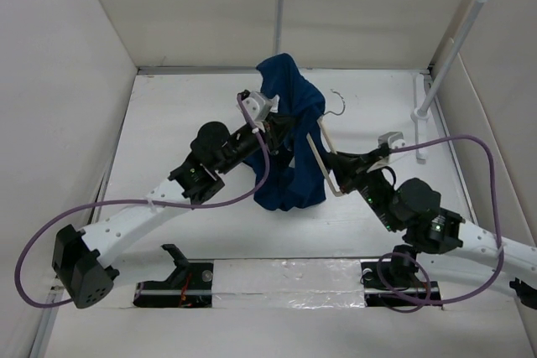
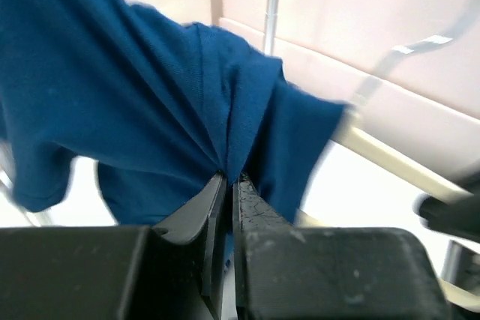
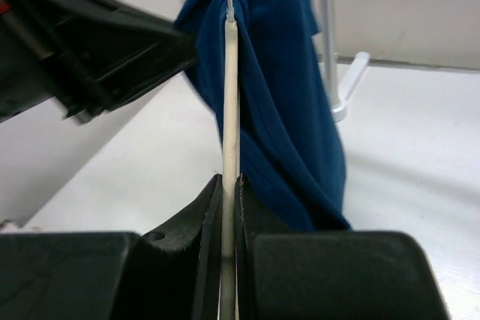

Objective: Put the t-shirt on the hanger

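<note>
Top view is bright, with flat, diffuse overhead light. Table and walls [image 1: 50, 81] are light grey to beige. There's a soft faint shadow on the table beside the t-shirt [image 1: 289, 136], and glare patches on the shiny tape strip [image 1: 277, 272] at the near edge.

Left wrist view has heavy motion blur: shirt edges and hanger [image 2: 390, 157] are smeared, and the wall has a pinkish cast. The left gripper [image 2: 229, 181] is close to the lens but fairly sharp.

Right wrist view is steadier. The hanger bar is crisp, the right gripper [image 3: 229, 181] a bit soft, and the rack post [image 3: 328, 35] behind is out of focus.
</note>
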`<state>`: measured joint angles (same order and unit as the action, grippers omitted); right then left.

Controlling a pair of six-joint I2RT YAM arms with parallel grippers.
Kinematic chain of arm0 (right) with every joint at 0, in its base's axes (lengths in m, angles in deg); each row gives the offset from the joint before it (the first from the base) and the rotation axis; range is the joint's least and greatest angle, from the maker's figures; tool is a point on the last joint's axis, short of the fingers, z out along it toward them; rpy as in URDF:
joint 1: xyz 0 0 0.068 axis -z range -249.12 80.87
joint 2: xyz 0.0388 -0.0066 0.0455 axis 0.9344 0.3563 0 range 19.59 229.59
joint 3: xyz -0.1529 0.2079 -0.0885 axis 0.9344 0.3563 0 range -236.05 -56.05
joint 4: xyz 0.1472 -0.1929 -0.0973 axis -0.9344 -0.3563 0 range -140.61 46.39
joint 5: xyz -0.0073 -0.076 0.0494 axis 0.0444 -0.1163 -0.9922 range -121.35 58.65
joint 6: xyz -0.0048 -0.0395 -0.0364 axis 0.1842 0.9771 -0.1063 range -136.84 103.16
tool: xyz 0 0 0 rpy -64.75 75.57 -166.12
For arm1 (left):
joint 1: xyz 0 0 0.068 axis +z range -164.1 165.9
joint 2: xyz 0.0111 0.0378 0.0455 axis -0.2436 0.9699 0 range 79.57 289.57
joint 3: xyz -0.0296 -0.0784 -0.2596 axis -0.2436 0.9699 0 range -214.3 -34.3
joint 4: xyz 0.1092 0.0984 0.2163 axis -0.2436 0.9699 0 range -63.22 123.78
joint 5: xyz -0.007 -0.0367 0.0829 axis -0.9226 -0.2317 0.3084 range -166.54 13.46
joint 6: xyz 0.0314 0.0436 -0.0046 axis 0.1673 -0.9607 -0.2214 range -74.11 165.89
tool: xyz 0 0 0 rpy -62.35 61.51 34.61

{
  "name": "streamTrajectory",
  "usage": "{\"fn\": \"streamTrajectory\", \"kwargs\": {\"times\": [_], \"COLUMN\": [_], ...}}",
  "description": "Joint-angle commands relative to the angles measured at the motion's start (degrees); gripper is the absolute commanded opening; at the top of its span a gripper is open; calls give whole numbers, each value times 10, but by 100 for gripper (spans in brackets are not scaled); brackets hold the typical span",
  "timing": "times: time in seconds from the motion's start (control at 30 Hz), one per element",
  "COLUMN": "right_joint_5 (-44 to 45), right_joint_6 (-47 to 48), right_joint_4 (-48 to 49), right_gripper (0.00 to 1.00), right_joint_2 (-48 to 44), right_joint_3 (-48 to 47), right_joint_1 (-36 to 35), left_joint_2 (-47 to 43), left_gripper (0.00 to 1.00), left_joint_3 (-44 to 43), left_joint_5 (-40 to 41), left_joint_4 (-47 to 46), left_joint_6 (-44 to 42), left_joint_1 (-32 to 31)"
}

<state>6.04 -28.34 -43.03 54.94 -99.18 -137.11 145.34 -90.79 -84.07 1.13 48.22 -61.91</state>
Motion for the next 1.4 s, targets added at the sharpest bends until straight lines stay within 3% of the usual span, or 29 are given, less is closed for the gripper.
{"fn": "streamTrajectory", "kwargs": {"times": [0.0, 0.4, 0.5, 0.7, 0.73, 0.77, 0.83, 0.97, 1.07, 1.37], "right_joint_5": [84, 131, 149, 128, 113, 107, 102, 89, 69, 34], "right_joint_6": [66, 162, 192, 178, 166, 157, 138, 117, 85, 33], "right_joint_4": [172, 403, 446, 432, 419, 404, 370, 328, 297, 244], "right_gripper": [0, 0, 0, 0, 0, 0, 0, 0, 0, 0], "right_joint_2": [31, 198, 244, 233, 227, 221, 201, 179, 172, 164], "right_joint_3": [-27, -46, -56, -53, -52, -49, -34, -23, -22, -11], "right_joint_1": [0, 0, 0, 0, 0, 0, 0, 0, 0, -21], "left_joint_2": [-44, -109, -114, -118, -121, -129, -144, -154, -147, -84], "left_gripper": [0, 0, 0, 0, 3, 19, 40, 60, 68, 65], "left_joint_3": [46, 78, 73, 48, 45, 45, 42, 29, 16, -19], "left_joint_5": [-37, -49, -21, 23, 58, 69, 120, 110, 84, 111], "left_joint_4": [-44, -11, 9, 66, 72, 76, 83, 83, 57, -27], "left_joint_6": [60, 87, 96, 115, 122, 129, 145, 170, 209, 319], "left_joint_1": [-4, -4, -4, -4, -4, -4, -4, -4, -4, -4]}}
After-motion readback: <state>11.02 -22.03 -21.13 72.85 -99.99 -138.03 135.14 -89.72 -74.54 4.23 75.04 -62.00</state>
